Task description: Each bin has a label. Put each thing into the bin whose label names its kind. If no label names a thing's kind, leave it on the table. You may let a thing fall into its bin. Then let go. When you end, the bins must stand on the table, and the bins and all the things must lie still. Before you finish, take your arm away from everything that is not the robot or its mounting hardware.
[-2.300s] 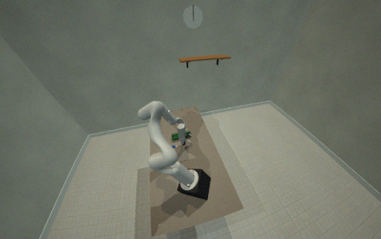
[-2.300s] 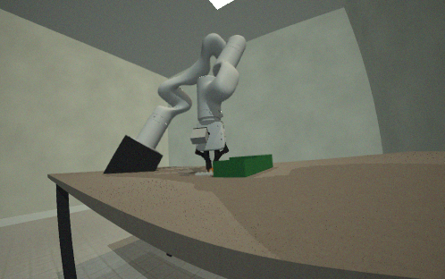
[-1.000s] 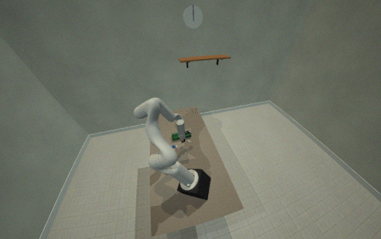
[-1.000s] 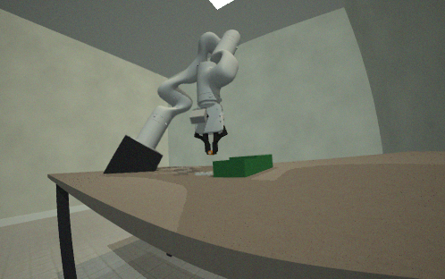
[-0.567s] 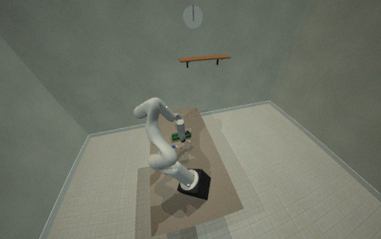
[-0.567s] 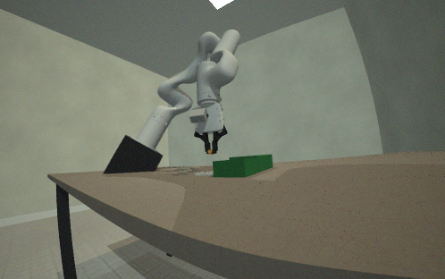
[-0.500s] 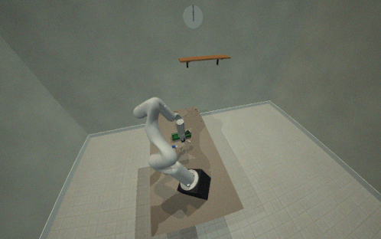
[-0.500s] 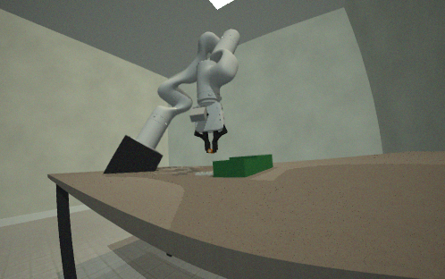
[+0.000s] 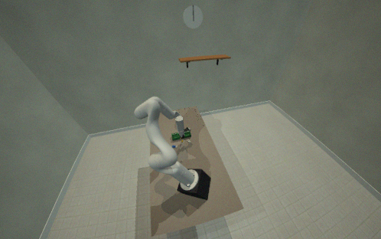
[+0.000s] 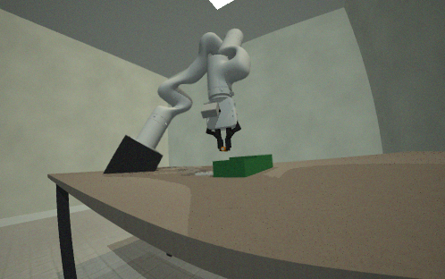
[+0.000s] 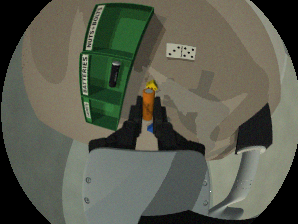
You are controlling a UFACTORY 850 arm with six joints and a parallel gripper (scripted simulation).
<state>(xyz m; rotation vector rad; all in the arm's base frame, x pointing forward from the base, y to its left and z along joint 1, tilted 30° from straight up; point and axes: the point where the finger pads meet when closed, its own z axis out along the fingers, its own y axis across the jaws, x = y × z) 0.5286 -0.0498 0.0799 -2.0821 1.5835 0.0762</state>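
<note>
My gripper [image 11: 148, 104] is shut on a small orange, stick-like thing [image 11: 148, 104] and holds it in the air just right of the green bins [image 11: 112, 63]. In the exterior view the gripper [image 10: 223, 145] hangs above the near end of the bins [image 10: 242, 164], with the orange thing [image 10: 222, 147] between its fingertips. The bins form a green row of compartments with white labels on their left side. The middle compartment holds a dark cylinder [image 11: 115, 72]. A white domino [image 11: 181, 51] lies on the table right of the bins. A small yellow thing [image 11: 152, 84] and a small blue thing [image 11: 150, 127] show below the gripper.
The arm's black base [image 9: 195, 184] stands on the table's near end. The bins [image 9: 181, 135] stand mid-table in the top view, with small things [image 9: 180, 144] beside them.
</note>
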